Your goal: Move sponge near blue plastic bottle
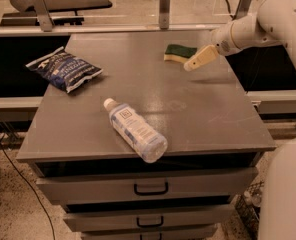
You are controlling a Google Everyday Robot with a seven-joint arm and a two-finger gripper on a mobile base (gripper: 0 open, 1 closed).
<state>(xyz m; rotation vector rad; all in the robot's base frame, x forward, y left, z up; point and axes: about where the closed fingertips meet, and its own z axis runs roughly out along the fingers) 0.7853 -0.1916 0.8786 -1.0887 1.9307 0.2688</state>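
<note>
The arm (268, 19) is stretching in from the right, its gripper (197, 60) angling down-left and hanging at upper right.

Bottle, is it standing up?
No, the blue plastic bottle lies on its side; the gripper hovers by the sponge.
</note>
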